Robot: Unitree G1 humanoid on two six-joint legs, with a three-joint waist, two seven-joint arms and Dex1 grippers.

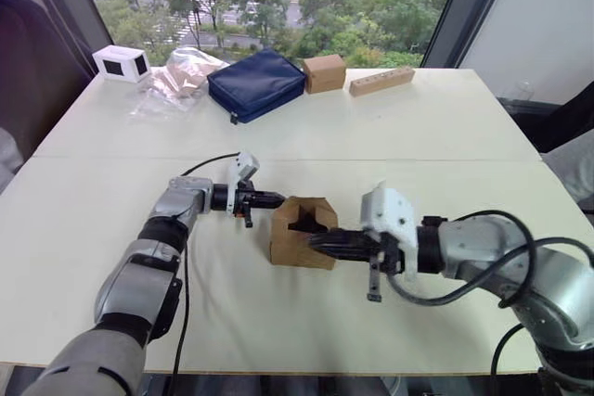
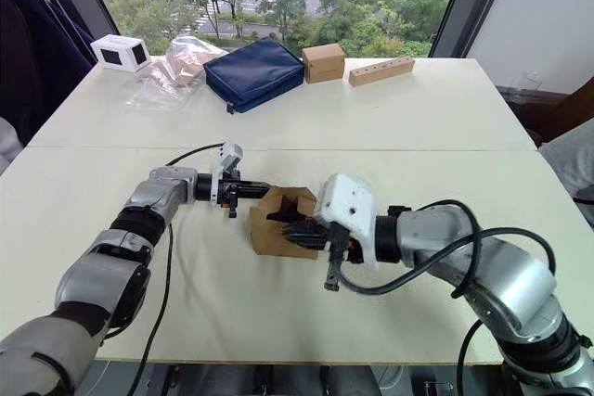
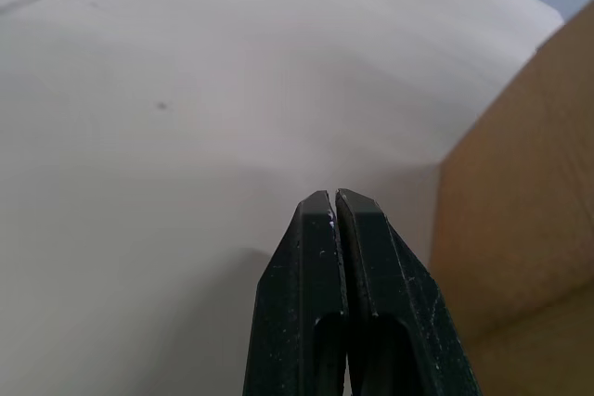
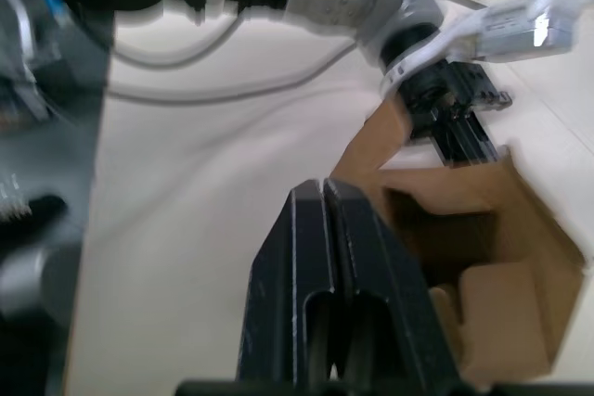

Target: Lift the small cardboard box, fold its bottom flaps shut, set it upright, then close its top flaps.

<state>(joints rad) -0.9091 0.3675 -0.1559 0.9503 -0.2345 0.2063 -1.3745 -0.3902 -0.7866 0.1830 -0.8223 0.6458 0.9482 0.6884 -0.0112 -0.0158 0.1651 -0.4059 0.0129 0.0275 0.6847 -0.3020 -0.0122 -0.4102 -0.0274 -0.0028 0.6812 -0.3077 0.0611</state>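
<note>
Cardboard is sitting mid-desk: the small cardboard box point(image 1: 303, 232) is resting on the pale desk point(image 1: 390, 127) between the two arms, its open top facing up and the top flaps point(image 4: 506, 308) partly folded down inside. Left claw point(image 1: 277, 198) is pressing against the box's upper left edge, its fingers point(image 3: 336, 229) closed together with nothing between them. Right claw point(image 1: 320, 239) is reaching in at the box's right side, its fingers point(image 4: 325, 257) likewise pinched together, gripping nothing.
</note>
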